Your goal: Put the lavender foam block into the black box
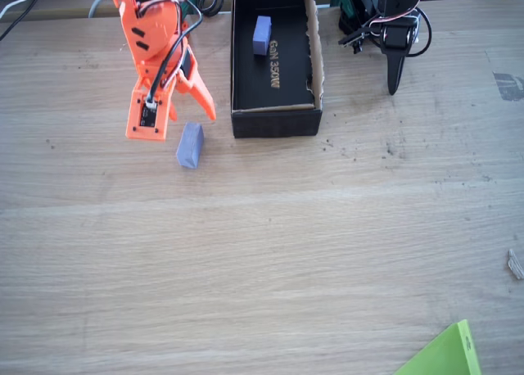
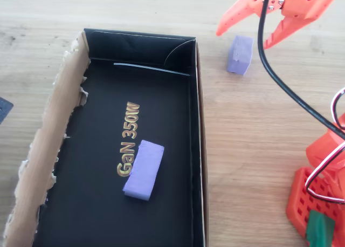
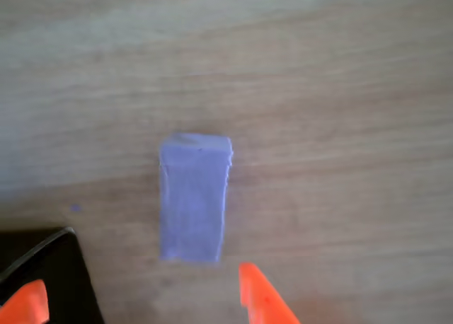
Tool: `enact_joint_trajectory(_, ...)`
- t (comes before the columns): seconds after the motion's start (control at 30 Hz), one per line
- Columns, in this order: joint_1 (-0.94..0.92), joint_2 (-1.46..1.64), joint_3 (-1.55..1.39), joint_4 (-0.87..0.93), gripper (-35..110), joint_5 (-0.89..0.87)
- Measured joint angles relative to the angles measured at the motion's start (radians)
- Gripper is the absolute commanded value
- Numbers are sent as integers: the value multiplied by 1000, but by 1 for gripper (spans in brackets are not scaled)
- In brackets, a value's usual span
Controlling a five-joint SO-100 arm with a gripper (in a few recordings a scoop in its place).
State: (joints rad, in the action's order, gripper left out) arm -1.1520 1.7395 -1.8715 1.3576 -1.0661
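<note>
While the orange two-finger gripper (image 1: pixel 182 119) is hanging over the pale wooden table (image 1: pixel 270 252), the reach-and-grasp step appears to be the one in hand: the small matte lavender foam block (image 1: pixel 190 145) is lying free on the wood, just outside the oblong shallow black cardboard box (image 1: pixel 241 64), and nothing is sitting between the fingers. In the fixed view the jaws are standing spread wide, the rectangular finger (image 1: pixel 148 115) on the left and the pointed finger (image 1: pixel 199 92) on the right, with the block just above their tips in the frame. In the overhead view the two orange tips are flanking the block (image 2: pixel 239 54) from above without touching it, and in the wrist view the block (image 3: pixel 193 197) is sitting between and ahead of the fingertips (image 3: pixel 258 292), roughly centred.

A twin lavender foam block (image 2: pixel 143 169) is already resting on the box floor, partly over the gold "GaN 350W" lettering (image 2: pixel 128 139).

The next move probably calls for lowering the open jaws straight down until they are straddling the block, closing gently since foam is likely to squash, then lifting and carrying it over the near black wall of the box.

The arm is reaching down from the table's far edge in the fixed view, its wrist angled so the fingers are pointing down and toward the viewer, a black cable (image 1: pixel 168 60) looping along it.
</note>
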Motion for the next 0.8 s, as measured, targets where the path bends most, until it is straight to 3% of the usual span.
enact_joint_trajectory(0.8, -25, -104, -71, -114, 36, 63)
